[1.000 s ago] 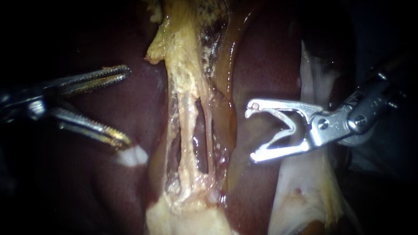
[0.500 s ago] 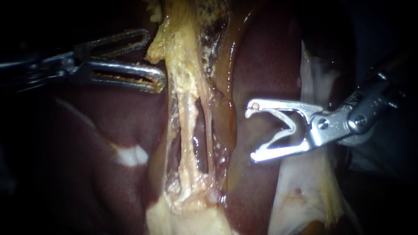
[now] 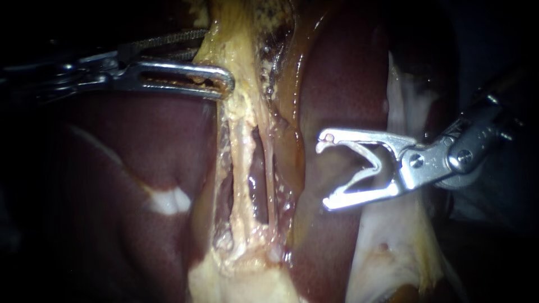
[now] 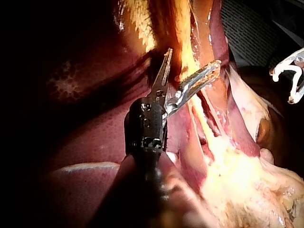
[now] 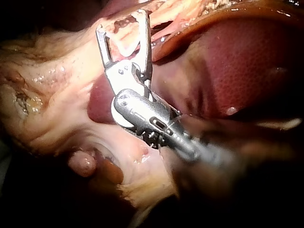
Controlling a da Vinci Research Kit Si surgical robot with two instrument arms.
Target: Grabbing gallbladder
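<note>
Left instrument [image 3: 218,59] has shifted: a second ago it sat low over the liver [image 3: 129,151] with jaws spread wide, well away from the target. Now it is up at the yellowish gallbladder [image 3: 238,45] tissue at the top of the endoscope view. The jaws have turned and narrowed. The lower jaw lies across the near edge of that tissue and the upper one slips behind it. In the left wrist view the left instrument [image 4: 194,57] has a clear gap between its jaws, with the yellow strip sitting in it, so I read them as straddling the tissue, not clamped.

Right instrument [image 3: 324,174] has not moved. Its jaws are wide, holding an open V-shaped clip, parked over liver beside the two thin tubes [image 3: 242,163] that run down from the gallbladder. The right wrist view shows the same for it [image 5: 121,23].

Meaning: the approach looks done and the bite is lined up. Closing is what's left. The bite looks shallow to me, near the edge, so it could slip.
</note>
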